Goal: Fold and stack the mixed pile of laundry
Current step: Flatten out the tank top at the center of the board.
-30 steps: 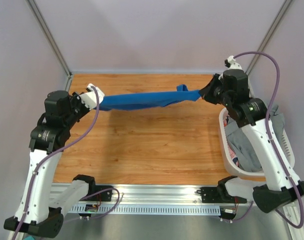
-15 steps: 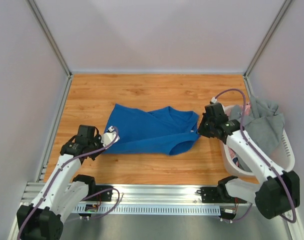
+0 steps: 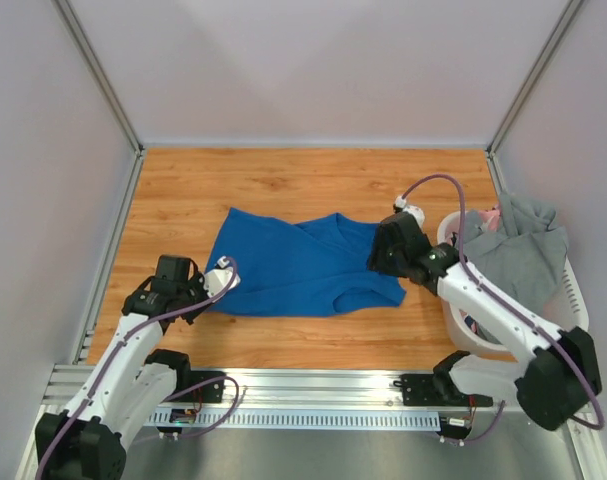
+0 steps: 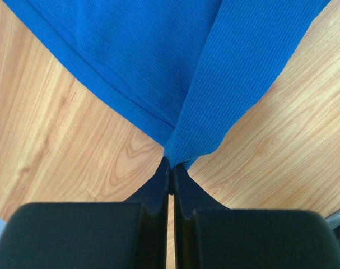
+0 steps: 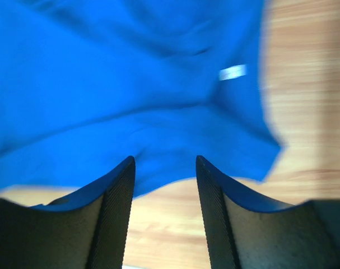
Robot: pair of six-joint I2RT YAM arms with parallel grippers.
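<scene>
The bright blue garment (image 3: 303, 265) lies spread on the wooden table (image 3: 283, 180), partly folded over itself. My left gripper (image 3: 221, 279) is low at its near-left corner, shut on the blue cloth (image 4: 186, 67); the corner runs into the closed left gripper (image 4: 171, 163). My right gripper (image 3: 385, 250) hovers over the garment's right edge, open, with nothing between its fingers. In the right wrist view the blue garment (image 5: 130, 84) and its white label (image 5: 233, 72) lie beyond the open right gripper (image 5: 165, 168). A grey garment (image 3: 523, 250) and a bit of pink cloth (image 3: 493, 215) sit in the basket.
A white slotted basket (image 3: 575, 292) stands at the table's right edge, close beside the right arm. Aluminium rails (image 3: 313, 385) run along the near edge, and grey walls close in the back and sides.
The blue garment, held stretched in the air a second ago, now lies on the table. The right gripper has opened, let go of the cloth and shifted left over it. The left still grips.
</scene>
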